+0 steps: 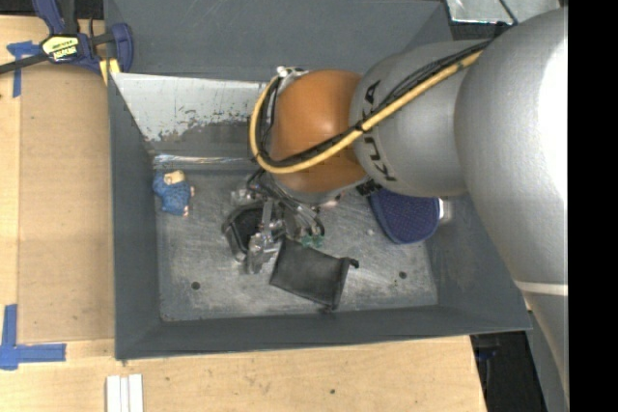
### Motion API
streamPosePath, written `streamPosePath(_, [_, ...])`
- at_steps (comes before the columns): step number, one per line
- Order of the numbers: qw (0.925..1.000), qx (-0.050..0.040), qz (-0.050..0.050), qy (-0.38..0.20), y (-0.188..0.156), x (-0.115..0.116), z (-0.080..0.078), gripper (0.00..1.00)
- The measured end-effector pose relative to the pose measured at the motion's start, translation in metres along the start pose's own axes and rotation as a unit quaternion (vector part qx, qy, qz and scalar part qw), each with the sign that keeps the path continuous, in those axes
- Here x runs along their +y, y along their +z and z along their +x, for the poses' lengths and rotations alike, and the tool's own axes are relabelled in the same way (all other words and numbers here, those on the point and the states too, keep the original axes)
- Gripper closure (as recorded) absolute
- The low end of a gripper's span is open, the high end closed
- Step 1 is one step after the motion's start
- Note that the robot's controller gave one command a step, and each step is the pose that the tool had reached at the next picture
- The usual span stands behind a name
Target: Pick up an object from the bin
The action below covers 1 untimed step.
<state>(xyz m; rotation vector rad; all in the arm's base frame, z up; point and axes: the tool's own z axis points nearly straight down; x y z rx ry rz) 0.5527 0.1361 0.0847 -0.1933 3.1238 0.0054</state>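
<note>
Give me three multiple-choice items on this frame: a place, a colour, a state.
1. Where is the small blue toy? A) bin floor, left side B) under the arm C) outside the bin
2. What colour is the flat pouch beside the tool? A) red B) black C) white
3. How does the pouch sit? A) upright against a wall B) draped over the rim C) flat on the floor
Key: 1 A, it lies left of the tool; 2 B, dark all over; 3 C, lying flat by the near wall.
</note>
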Motion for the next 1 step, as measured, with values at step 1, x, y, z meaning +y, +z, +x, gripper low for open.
streamPosePath(1, [1.0000,0.0040,0.001,0.004,-0.1679,-0.0048,-0.0038,1.00])
